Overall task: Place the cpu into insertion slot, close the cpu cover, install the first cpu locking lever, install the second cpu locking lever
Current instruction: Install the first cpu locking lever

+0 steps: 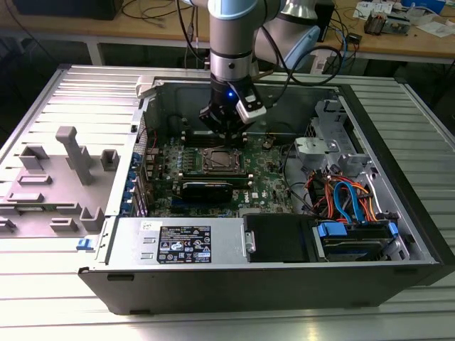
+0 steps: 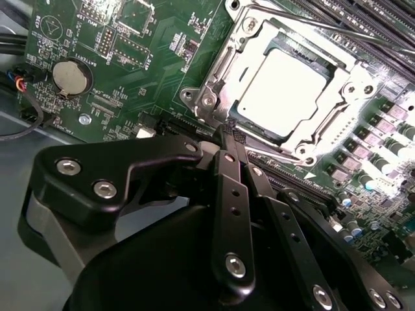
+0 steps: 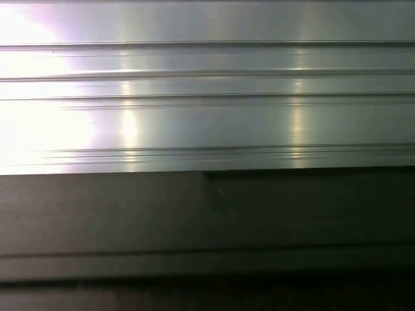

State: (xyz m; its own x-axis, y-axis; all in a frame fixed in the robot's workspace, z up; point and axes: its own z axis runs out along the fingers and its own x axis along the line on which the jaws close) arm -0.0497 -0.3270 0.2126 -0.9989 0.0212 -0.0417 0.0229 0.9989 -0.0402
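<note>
Open computer case (image 1: 398, 234) on a ribbed metal table (image 1: 43, 312).
The gripper (image 2: 228, 133), fingers pressed together, hovers beside the cpu cover (image 2: 350, 84), apparently lowered over the cpu (image 2: 285, 84).

Nothing really legible here tbh. The black sticker (image 1: 184, 244) on the grey power supply box (image 1: 227, 241), nearer the camera than the claw (image 1: 226, 135), is all tiny print and logos I can't make out. Same for the white lettering on the green motherboard (image 2: 155, 39) around the coin battery (image 2: 70, 78) beside the claw.
</note>
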